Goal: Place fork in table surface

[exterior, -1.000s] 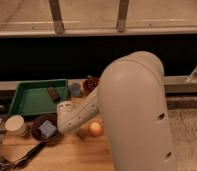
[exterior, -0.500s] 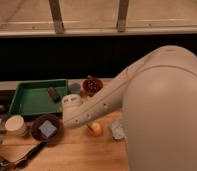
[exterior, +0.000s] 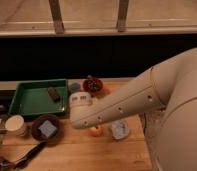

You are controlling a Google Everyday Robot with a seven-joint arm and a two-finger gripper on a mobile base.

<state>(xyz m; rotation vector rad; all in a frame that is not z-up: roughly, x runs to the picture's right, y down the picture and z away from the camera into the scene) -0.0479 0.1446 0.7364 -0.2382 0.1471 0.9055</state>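
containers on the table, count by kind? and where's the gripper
Trays: 1 (green tray)
Bowls: 2 (dark bowl, reddish bowl)
Cups: 1 (pale cup)
Total: 4
Where the gripper is, I cannot tell exactly: it is hidden behind the arm's tip, beside the green tray's right edge.

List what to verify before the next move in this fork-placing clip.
1. Gripper located: cannot tell, hidden behind the end of the arm, beside the green tray.
2. Fork sighted: cannot tell, none visible.
3. Bare table surface to set down on: ok, wood shows at front.
4. Orange object under the arm: not ok, crowds the path.
5. Dark bowl apart from arm: ok.
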